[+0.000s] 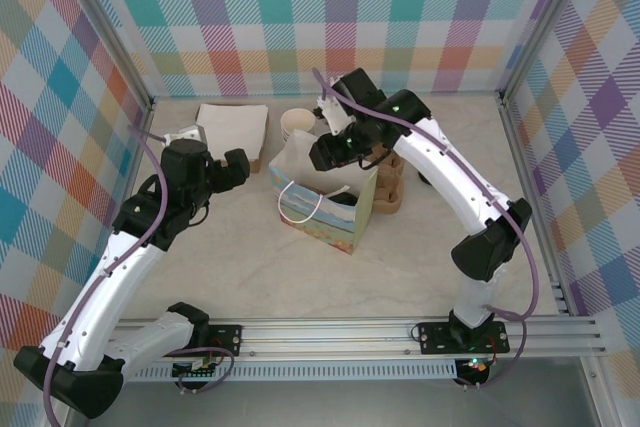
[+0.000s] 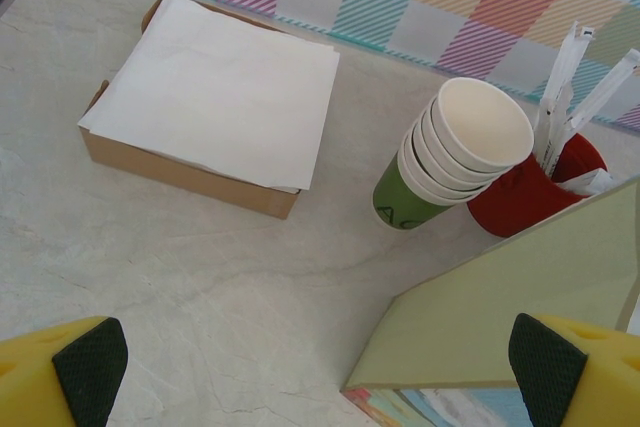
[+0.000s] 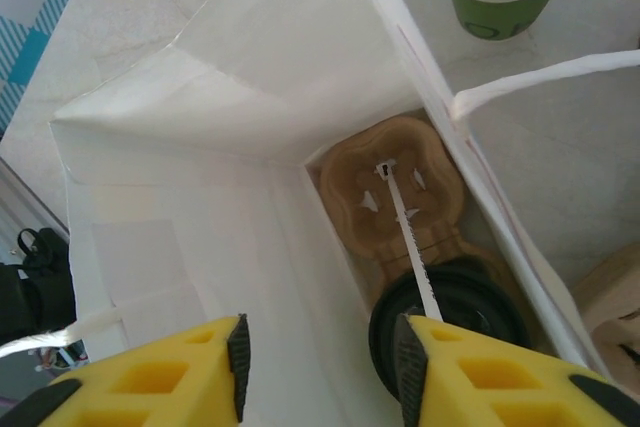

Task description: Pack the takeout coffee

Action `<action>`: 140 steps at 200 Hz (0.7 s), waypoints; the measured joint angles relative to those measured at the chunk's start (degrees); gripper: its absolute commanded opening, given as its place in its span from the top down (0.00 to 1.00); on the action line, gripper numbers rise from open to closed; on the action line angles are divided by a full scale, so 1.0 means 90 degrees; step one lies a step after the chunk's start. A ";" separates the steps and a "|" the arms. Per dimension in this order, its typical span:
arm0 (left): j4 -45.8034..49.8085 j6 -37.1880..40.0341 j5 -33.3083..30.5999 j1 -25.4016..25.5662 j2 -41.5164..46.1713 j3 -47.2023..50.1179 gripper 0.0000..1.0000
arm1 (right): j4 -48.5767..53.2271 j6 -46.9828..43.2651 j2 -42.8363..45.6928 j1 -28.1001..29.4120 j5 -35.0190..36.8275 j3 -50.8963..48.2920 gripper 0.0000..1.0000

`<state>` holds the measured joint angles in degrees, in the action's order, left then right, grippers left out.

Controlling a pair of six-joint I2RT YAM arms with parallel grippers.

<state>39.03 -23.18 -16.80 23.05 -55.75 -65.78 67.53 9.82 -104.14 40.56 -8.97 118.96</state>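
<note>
In the right wrist view I look down into the white paper bag (image 3: 180, 197). The takeout coffee's black lid (image 3: 455, 312) shows at the bottom, seated in the near socket of a brown pulp carrier (image 3: 390, 182); the cup under the lid is hidden. A thin white stick (image 3: 405, 222) lies across the carrier and lid. My right gripper (image 3: 320, 367) hangs open above the bag's mouth with nothing between its fingers. From above, the right gripper (image 1: 326, 152) sits over the bag (image 1: 325, 202). My left gripper (image 2: 318, 372) stands wide open beside the bag's green side (image 2: 520, 297), holding nothing.
A stack of lidless green cups (image 2: 465, 152) stands behind the bag, next to a red holder (image 2: 535, 192) with white wrapped sticks. A cardboard box topped with white napkins (image 2: 215, 87) sits at the back left. Brown pulp carriers (image 1: 390, 185) lie right of the bag.
</note>
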 measured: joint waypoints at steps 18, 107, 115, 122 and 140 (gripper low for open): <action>0.0019 -0.0022 0.0051 0.0000 -0.0073 -0.0083 0.00 | 0.0056 -0.0017 0.0153 -0.0002 0.0155 0.0000 0.46; 0.0141 -0.0551 0.1071 -0.0804 -0.0673 -0.0746 0.00 | -0.0136 -0.0002 0.1605 -0.0136 0.0784 -0.0279 0.19; 0.0155 -0.0624 0.1241 -0.1003 -0.0724 -0.0760 0.00 | -0.0202 0.0005 0.1766 -0.0168 0.0814 -0.0408 0.16; 0.0170 -0.0673 0.1418 -0.1217 -0.0787 -0.0784 0.00 | -0.0270 0.0017 0.1899 -0.0199 0.0838 -0.0534 0.12; 0.0199 -0.0838 0.1829 -0.1787 -0.1025 -0.0838 0.00 | -0.0457 0.0046 0.2256 -0.0291 0.0908 -0.0940 0.03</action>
<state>40.82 -30.72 -0.34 6.96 -64.97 -73.32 63.42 10.24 -83.83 37.93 -0.80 110.50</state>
